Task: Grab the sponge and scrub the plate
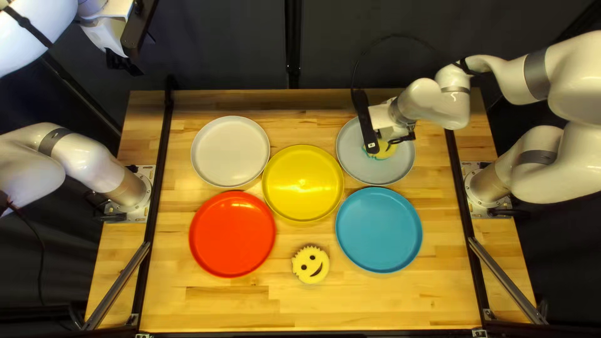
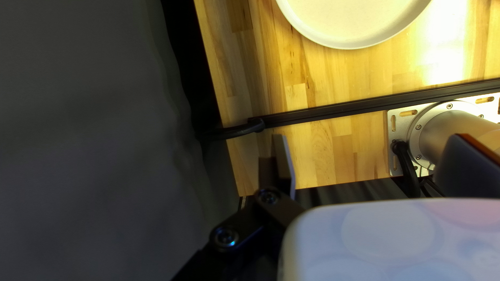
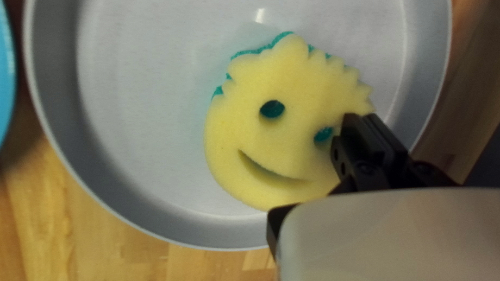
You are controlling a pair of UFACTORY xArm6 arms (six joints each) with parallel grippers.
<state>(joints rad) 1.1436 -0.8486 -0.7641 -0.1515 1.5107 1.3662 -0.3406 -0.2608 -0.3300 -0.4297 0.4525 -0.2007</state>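
My right gripper (image 3: 363, 117) pinches sponge (image 3: 297, 88) edge inside gray plate (image 3: 135, 104), presumably keeping teal underside (image 3: 284, 35) scrub-ready; left gripper (image 2: 372, 139) spread.

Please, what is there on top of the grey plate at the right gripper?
A yellow smiley sponge with teal underside is on or just over the plate, partly covered by the right gripper. The plate's surface beneath the sponge is hidden.

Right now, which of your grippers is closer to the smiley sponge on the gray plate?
My right gripper, down at the sponge over the gray plate. My left gripper is raised near the table's far left corner.
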